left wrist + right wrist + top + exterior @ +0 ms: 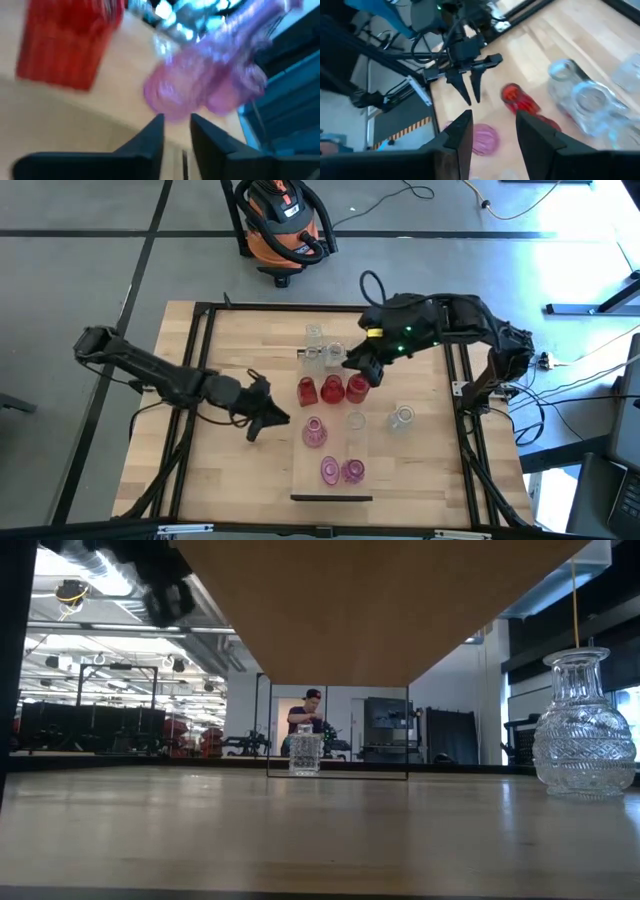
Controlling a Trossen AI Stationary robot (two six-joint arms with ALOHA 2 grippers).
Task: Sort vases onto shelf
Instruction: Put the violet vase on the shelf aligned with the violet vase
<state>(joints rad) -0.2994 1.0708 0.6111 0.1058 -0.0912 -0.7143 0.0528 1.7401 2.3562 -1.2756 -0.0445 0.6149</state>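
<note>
Left pincer: the left pincer (268,418) hovers over the bare table (220,470), at about 9 o'clock of the shelf (332,480); its fingers stand slightly apart with nothing between them, released.
Right pincer: the right pincer (362,366) hangs over the far end of the shelf, just beside the red vases (332,389); fingers parted and empty.
Vases on shelf: clear vases (322,350) at 12 o'clock, three red ones in a row below them, pink vases (340,470) toward 6 o'clock, with another pink vase (314,431) between.
Stragglers: one clear vase (402,417) stands off the shelf at 3 o'clock, on the table; in the low view a cut-glass vase (584,736) stands upright at the right edge.
Risk one: the right pincer is crowded by red and clear glass, and I judge a sideways swing would knock the tightly packed row over.
Risk two: the left wrist view shows a pink vase (200,85) and a red one (65,42) right ahead of the fingers (150,140); a straight push forward likely topples them.
Risk three: rounded, slick glass may slip from a narrow pinch.
</note>
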